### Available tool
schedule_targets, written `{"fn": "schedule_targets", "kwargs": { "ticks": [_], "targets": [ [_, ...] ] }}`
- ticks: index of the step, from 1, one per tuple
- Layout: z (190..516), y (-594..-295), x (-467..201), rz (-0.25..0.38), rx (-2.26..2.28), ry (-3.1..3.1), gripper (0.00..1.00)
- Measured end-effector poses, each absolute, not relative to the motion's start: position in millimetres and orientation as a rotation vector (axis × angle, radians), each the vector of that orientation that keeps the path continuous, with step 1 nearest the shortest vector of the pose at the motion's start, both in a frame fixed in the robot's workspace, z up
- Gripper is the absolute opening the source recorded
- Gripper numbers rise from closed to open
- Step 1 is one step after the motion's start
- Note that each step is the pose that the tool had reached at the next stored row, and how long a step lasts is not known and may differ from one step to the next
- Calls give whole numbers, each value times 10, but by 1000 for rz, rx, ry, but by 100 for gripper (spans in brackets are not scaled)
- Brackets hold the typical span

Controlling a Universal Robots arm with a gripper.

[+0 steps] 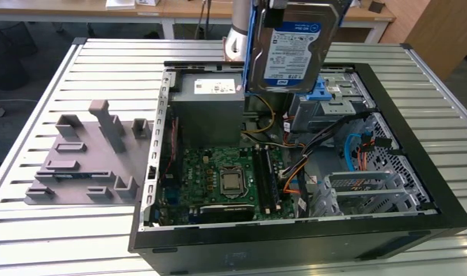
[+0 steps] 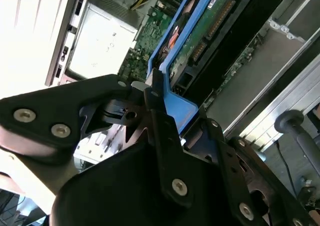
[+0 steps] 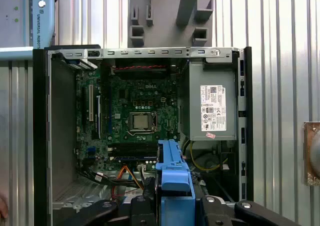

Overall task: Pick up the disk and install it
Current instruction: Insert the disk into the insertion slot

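Half done, as a judgement: picked up, not yet installed. Shows the disk in the air, upright on edge, label toward the exterior view, touching neither table nor case. Grips it by the blue carrier, with the gripper closed narrow on the carrier's end, as seen in both wrist views. Holds it high above the far part of the open case, roughly over the stretch between the power supply and the drive bay; cannot tell exactly which spot lies straight beneath. Leaves, by the look of it, the whole of the fitting to do: well apart from the bay, not lowered into the case, no cable joined to it as far as can be seen. Lower down, loose cables beside the bay and the motherboard on the case floor. Farther out, toward the exterior view's left, a grey fixture on the slatted table, well apart from the disk.
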State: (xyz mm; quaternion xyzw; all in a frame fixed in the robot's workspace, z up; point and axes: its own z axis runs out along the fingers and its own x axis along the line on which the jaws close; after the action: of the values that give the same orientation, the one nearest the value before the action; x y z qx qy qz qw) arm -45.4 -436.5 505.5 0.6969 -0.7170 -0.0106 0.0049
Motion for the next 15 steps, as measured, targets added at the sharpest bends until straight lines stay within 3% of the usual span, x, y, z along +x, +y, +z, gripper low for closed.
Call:
{"fn": "schedule_targets", "kwargs": {
  "ticks": [15],
  "targets": [
    [5055, -4374, -519, -33, 2182, -2246, 36]
  ]
}}
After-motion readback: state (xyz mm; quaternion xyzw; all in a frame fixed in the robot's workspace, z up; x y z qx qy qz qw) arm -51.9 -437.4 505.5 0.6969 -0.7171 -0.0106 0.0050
